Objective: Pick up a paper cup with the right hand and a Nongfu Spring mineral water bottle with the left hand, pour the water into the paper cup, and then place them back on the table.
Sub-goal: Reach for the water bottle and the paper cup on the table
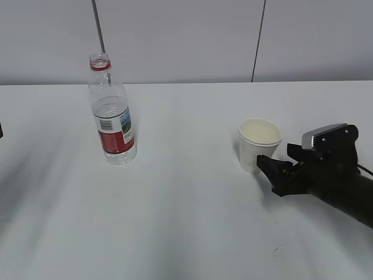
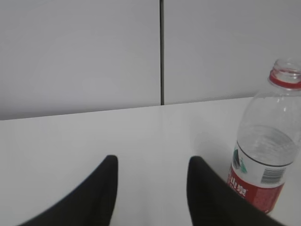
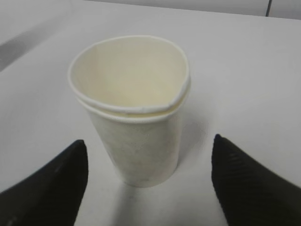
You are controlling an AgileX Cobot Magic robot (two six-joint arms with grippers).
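**Approach under way, nothing lifted yet**

Early stage, judging by how things lie. Small tapered white paper cup with rolled rim and cream inside standing upright on the plain white matte table, right of centre in the exterior view, apparently empty. Rim looking doubled in the right wrist view, possibly two cups nested; hard to say for sure.

Black right hand with silver-grey block near its wrist lying low on the table just beside the cup, coming in from the right. Fingers spread wide, one on each side of the cup with clear table showing between each and the cup wall; nothing gripped, no contact seen.

Tall clear plastic Nongfu Spring mineral water bottle, red neck ring, no cap, red-and-white label, standing upright on the left of the table, well apart from the cup, partly filled with water.

Left hand seen only in its own wrist view: fingers parted, holding nothing, bottle off to the right and not between them.

Still to do, by all appearances: closing on the cup, aligning on and grasping the bottle, lifting both, pouring, setting both back down.
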